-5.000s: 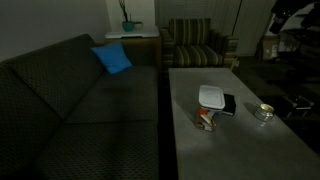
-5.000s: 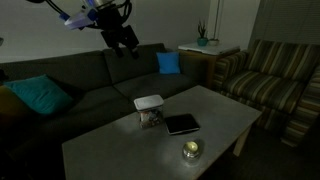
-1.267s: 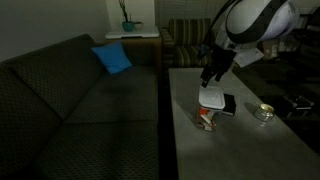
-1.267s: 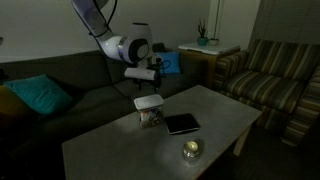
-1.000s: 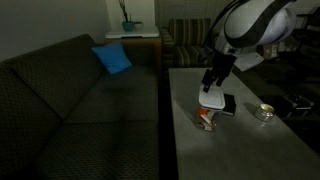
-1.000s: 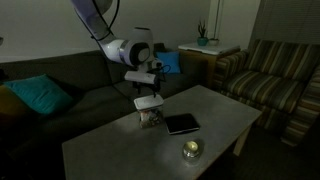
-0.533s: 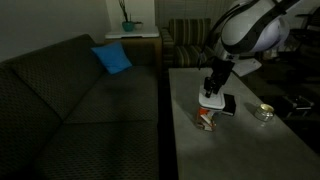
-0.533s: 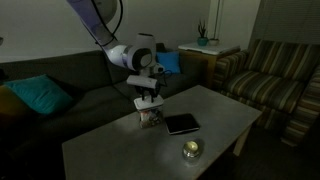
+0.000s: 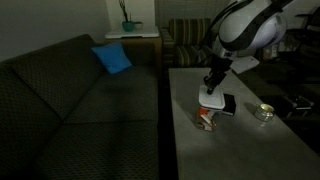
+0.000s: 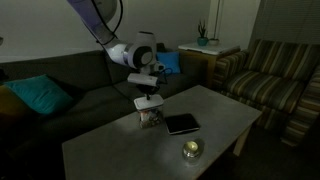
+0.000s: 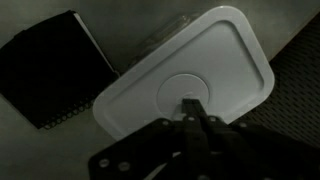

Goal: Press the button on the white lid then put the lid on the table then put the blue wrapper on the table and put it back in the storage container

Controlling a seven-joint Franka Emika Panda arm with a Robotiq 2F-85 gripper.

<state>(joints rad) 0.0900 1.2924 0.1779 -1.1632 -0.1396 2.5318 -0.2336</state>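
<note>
My pincer point(image 11: 188, 104) has come down and drawn together, its joined tips now on the round button point(image 11: 170, 88) in the middle of the white lid point(image 11: 222, 55) directly beneath it.

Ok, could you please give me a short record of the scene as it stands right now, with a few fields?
arm: gripper shut, tips at the round button in the lid's middle; contact looks likely
lid: white lid sits on the clear container, not yet lifted
table: grey table carries the container, a black notebook and a small round dish
notebook: flat, beside the container
blue wrapper: cannot be made out
</note>
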